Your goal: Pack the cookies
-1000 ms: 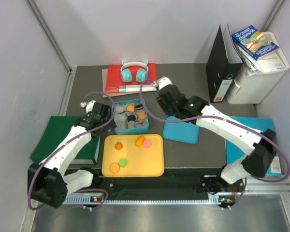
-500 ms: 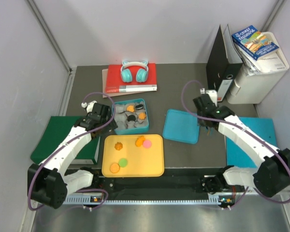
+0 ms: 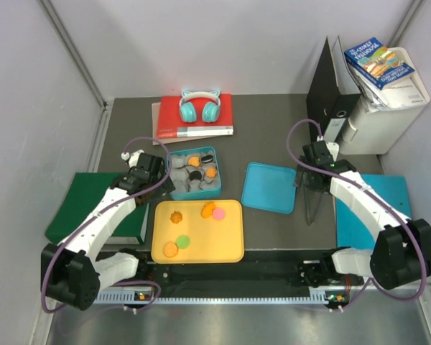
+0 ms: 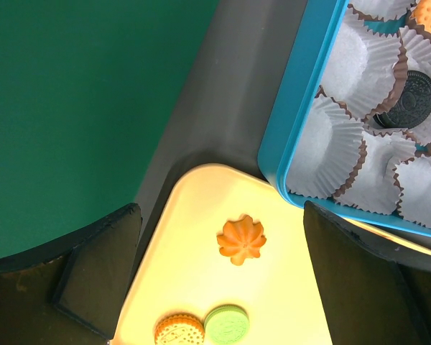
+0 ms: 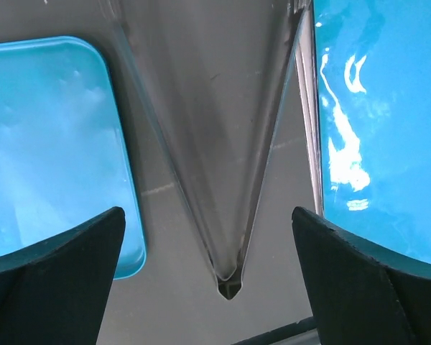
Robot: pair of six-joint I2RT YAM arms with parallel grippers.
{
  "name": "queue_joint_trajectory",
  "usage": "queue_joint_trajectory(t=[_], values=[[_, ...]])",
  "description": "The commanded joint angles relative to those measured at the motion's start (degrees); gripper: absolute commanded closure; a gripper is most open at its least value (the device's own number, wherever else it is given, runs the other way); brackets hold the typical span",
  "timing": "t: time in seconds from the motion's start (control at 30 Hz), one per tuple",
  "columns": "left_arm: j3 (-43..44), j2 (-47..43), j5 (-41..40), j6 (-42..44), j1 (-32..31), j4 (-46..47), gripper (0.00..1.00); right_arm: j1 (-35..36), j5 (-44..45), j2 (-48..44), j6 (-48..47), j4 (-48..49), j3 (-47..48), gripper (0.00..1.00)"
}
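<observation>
Five cookies [image 3: 182, 241] lie loose on the yellow tray [image 3: 230, 248]. An orange and a pink one touch each other near its far edge. Four more, two orange and two black, sit in paper cups [image 4: 345, 57] inside the teal box [image 3: 174, 190]. The tray's far edge runs just beside the box's near wall; I cannot tell whether they touch.

The left gripper [image 3: 146, 172] hangs by the box's left wall, above the tray's far left corner. Its fingers are spread wide with nothing between them. Below it the scalloped cookie [image 4: 241, 239] lies alone with bare tray all round. Nearer the arm, a green cookie [image 4: 226, 323] touches an orange one. A narrow strip of dark table [image 3: 273, 129] parts the tray's left edge from the green folder [image 4: 72, 108].

The right gripper [image 3: 312, 181] hovers over the strip of table between the teal lid [image 3: 269, 187] and the blue folder [image 5: 373, 108], fingers wide apart and empty. Clear tongs [image 5: 230, 280] lie on that strip, their joined end showing between the fingers in the wrist view. One arm of the tongs runs just beside the blue folder's edge, and the other ends near the lid's corner.
</observation>
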Motion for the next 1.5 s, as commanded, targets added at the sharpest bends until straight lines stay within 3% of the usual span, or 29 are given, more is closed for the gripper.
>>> queue_joint_trajectory(t=[0.0, 0.1, 0.17, 0.33, 0.43, 0.63, 0.97, 1.47], values=[[0.26, -0.92, -0.56, 0.49, 0.27, 0.60, 0.02, -0.25, 0.00, -0.70, 2.46, 2.32, 0.50, 0.01], [0.26, -0.84, -0.56, 0.40, 0.27, 0.60, 0.02, -0.17, -3.23, -4.38, 2.20, 4.42, 0.06, 0.03], [0.34, -0.84, -0.39, 0.32, 0.27, 0.60, 0.02, 0.79, -6.05, -6.41, 1.41, 6.18, -0.91, 0.10], [0.43, -0.31, 0.58, -0.12, 0.27, 0.78, 0.02, 14.82, -5.45, -6.78, -0.87, 6.89, 0.32, 0.18], [0.52, -0.04, 0.93, -0.30, 0.27, 0.87, 0.02, 21.69, -6.41, -4.59, -2.36, 10.22, -1.07, 0.29], [0.70, -0.22, 1.10, -0.39, 0.27, -0.01, 0.02, 27.94, -6.60, 1.66, -4.12, 12.78, -1.88, 0.45], [0.26, -0.48, 1.19, -0.91, 0.27, -0.28, 0.02, 32.61, -4.22, 9.31, -8.43, 12.08, 1.46, 0.48], [-0.27, 0.13, 1.37, -0.56, 0.27, 0.43, 0.02, 32.62, -3.87, 19.24, -9.22, 13.39, 3.40, 0.53]])
